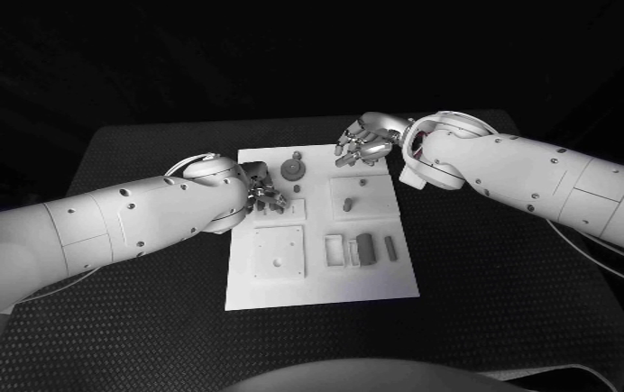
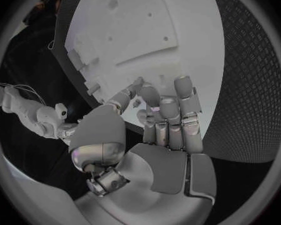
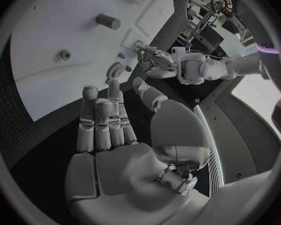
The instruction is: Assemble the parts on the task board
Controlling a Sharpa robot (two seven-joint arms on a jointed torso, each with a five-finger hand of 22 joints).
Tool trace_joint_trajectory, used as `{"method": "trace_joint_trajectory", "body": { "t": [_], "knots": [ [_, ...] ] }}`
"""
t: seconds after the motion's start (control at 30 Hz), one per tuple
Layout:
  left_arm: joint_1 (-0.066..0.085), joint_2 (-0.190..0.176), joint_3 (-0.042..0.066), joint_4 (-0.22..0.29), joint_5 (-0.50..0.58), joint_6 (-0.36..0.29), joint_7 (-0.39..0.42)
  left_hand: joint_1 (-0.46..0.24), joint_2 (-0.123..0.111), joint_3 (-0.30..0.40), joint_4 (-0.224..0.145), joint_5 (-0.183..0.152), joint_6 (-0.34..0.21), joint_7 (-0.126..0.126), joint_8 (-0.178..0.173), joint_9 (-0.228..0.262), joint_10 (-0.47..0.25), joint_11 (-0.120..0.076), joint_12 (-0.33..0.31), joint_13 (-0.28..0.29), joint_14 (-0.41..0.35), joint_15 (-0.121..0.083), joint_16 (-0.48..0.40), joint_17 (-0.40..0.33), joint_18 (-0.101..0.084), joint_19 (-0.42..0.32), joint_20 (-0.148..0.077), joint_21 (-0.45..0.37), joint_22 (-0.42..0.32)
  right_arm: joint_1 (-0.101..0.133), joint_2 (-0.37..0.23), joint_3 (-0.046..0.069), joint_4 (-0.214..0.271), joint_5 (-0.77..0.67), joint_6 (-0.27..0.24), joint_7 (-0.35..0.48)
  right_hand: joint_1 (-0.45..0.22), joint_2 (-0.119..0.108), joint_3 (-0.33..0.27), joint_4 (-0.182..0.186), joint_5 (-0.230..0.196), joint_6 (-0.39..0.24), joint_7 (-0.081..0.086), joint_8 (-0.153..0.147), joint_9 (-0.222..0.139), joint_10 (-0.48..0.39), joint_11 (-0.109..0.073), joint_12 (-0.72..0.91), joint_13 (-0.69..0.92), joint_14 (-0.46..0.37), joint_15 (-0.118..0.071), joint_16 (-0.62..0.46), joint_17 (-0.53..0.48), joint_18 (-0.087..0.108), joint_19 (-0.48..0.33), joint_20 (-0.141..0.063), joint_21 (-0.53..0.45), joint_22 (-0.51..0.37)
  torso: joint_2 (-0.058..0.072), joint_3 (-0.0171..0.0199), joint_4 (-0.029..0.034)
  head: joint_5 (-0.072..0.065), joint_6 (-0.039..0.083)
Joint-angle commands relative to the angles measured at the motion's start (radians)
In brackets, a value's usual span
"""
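Task board (image 1: pixel 323 284): grey parts lie unassembled. Left hand (image 1: pixel 264 196): fingers curled over the board's left edge; any grasp cannot be told. Right hand (image 1: pixel 364 147): fingers released, empty; the round part (image 1: pixel 295 170) beside them is best approached slowly.

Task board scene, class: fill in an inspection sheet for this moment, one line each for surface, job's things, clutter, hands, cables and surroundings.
Surface: black table with a textured top; the white task board lies in its middle.
Job's things: a round grey part sits at the board's far end; slim grey parts lie side by side near its right edge; a square plate sits on its left half.
Clutter: nothing seen.
Hands: left hand over the board's left edge, fingers curled, holding nothing that I can make out; right hand above the far right corner, open.
Cables: a thin cable runs under the right arm.
Surroundings: dark beyond the table.
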Motion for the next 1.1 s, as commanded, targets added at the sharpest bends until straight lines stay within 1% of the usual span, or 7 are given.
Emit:
{"method": "trace_joint_trajectory", "body": {
  "t": [0.03,0.2,0.4,0.63,0.7,0.8,1.1],
  "knots": [
    [0.0,0.001,0.0,0.0,0.005,0.006,0.007,0.009,0.005,-0.001,-0.005,-0.001,0.001,-0.003,0.004,0.002,-0.001,-0.006,0.006,0.002,0.003,-0.006,0.006,0.001,0.0,0.004,-0.005,0.003,0.021,-0.001,0.001,0.0,0.001,0.0,0.013,0.007,-0.006,0.0,0.001,0.004,0.004,0.012,0.017,-0.006,0.002,-0.004,0.004,0.005,0.001,-0.008,-0.001,-0.003,-0.002,0.013,-0.005,-0.004,-0.003,0.017,0.0,0.0007,0.0009,0.0,-0.001],
    [0.0,0.002,0.0,0.0,0.023,0.007,0.009,-0.01,-0.003,-0.009,0.006,-0.003,-0.002,-0.003,0.009,0.0,0.0,-0.006,0.005,0.001,0.004,-0.006,0.006,0.001,-0.001,0.004,-0.005,0.003,0.021,-0.001,0.0,0.0,0.002,0.0,0.014,0.007,-0.006,0.0,0.0,0.004,0.004,0.012,0.017,-0.006,0.002,-0.004,0.004,0.005,0.001,-0.008,-0.001,-0.003,-0.002,0.013,-0.005,-0.004,-0.003,0.017,0.0,0.0002,0.0005,0.0,-0.002],
    [0.0,0.006,0.0,0.0,0.036,0.003,0.011,-0.032,-0.026,-0.007,0.036,-0.048,-0.007,-0.004,0.019,-0.006,0.0,-0.007,0.003,-0.001,0.004,-0.007,0.004,0.001,0.001,0.004,-0.006,0.0,0.02,-0.001,0.0,0.0,0.002,0.0,0.013,0.006,-0.006,0.0,0.0,0.004,0.004,0.012,0.017,-0.006,0.002,-0.004,0.004,0.005,0.001,-0.008,-0.001,-0.003,-0.002,0.013,-0.005,-0.004,-0.003,0.017,0.0,0.001,0.0006,0.001,-0.002],
    [0.0,0.006,0.0,-0.002,0.041,-0.005,0.013,-0.049,-0.066,0.008,0.109,-0.162,-0.016,-0.005,0.032,-0.018,-0.001,-0.007,0.001,-0.001,0.002,-0.008,0.003,0.001,0.004,0.003,-0.007,-0.005,0.02,-0.001,-0.001,0.0,0.002,0.0,0.013,0.006,-0.006,0.0,0.0,0.004,0.004,0.012,0.017,-0.006,0.002,-0.004,0.004,0.005,0.001,-0.008,-0.001,-0.003,-0.002,0.013,-0.005,-0.004,-0.003,0.017,-0.001,0.0008,0.0008,0.001,-0.002],
    [0.0,0.005,0.0,-0.002,0.046,-0.005,0.013,-0.053,-0.078,0.011,0.132,-0.179,-0.017,-0.005,0.035,-0.021,-0.002,-0.008,0.001,0.0,0.002,-0.008,0.003,0.001,0.005,0.003,-0.006,-0.006,0.02,-0.001,-0.001,0.0,0.002,0.0,0.013,0.007,-0.006,0.0,0.0,0.004,0.004,0.012,0.017,-0.006,0.002,-0.004,0.004,0.005,0.001,-0.008,-0.001,-0.003,-0.002,0.013,-0.005,-0.004,-0.003,0.017,-0.001,0.0011,0.0003,0.002,-0.002],
    [0.0,0.004,0.0,-0.003,0.046,-0.004,0.011,-0.059,-0.091,0.01,0.155,-0.187,-0.018,-0.005,0.038,-0.022,-0.002,-0.008,0.001,0.0,0.002,-0.008,0.003,0.002,0.005,0.003,-0.006,-0.007,0.02,-0.001,-0.001,0.0,0.002,0.0,0.013,0.007,-0.006,0.0,0.0,0.004,0.004,0.012,0.017,-0.006,0.002,-0.004,0.004,0.005,0.001,-0.008,-0.001,-0.003,-0.002,0.013,-0.005,-0.004,-0.003,0.017,-0.001,0.0007,0.0002,0.002,-0.002],
    [0.0,-0.007,0.0,-0.001,0.046,-0.004,0.009,-0.059,-0.091,0.01,0.16,-0.187,-0.019,-0.005,0.039,-0.023,-0.002,-0.008,0.001,0.0,0.001,-0.009,0.003,0.002,0.005,0.003,-0.006,-0.007,0.02,-0.001,-0.002,0.0,0.001,0.0,0.013,0.007,-0.006,0.0,0.0,0.004,0.004,0.012,0.017,-0.006,0.002,-0.004,0.004,0.005,0.001,-0.008,-0.001,-0.003,-0.002,0.013,-0.005,-0.004,-0.003,0.017,0.0,0.0002,-0.0005,0.0,-0.001]
  ]
}}
